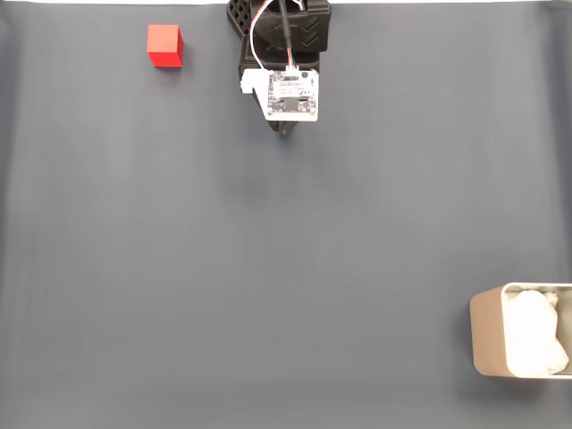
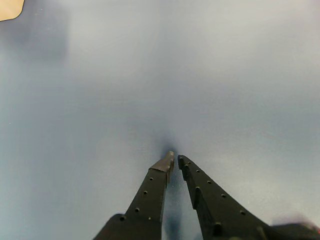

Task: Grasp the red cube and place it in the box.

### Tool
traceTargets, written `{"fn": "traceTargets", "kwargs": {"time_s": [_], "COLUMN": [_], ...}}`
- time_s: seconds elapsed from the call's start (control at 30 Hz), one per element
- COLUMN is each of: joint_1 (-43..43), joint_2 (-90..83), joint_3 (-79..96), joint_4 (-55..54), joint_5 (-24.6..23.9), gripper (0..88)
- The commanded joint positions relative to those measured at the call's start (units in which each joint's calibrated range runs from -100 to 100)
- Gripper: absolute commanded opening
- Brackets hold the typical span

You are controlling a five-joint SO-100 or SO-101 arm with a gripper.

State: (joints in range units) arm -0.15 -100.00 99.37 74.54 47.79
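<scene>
— Where do we find the red cube (image 1: 164, 46)?

— In the fixed view we see it near the top left of the grey counter (image 1: 268, 268), sitting flat, with nothing touching it. The arm, with its white circuit board (image 1: 291, 94), hangs at the top centre, to the right of the cube and apart from it.

— And the box (image 1: 487, 332)?

— We spot it at the bottom right edge of the same view, tan-walled with white lining, well apart from both cube and arm.

— What about the pincer (image 2: 175, 160)?

— In the wrist view we see its two dark fingers (image 2: 150, 192) drawn together, tips almost meeting, clenched on nothing, with bare counter beneath. A tan corner shows at that view's top left.
</scene>
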Motion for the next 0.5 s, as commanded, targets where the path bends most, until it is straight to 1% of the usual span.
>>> {"fn": "traceTargets", "kwargs": {"time_s": [0.0,0.27,0.47], "joint_1": [-0.06,-0.56,-0.35], "joint_2": [0.00,0.00,0.00], "joint_3": [0.45,0.45,0.45], "joint_4": [1.20,0.87,-4.54], "joint_5": [0.34,0.29,-0.10], "gripper": [0.4,0.0,0.0]}}
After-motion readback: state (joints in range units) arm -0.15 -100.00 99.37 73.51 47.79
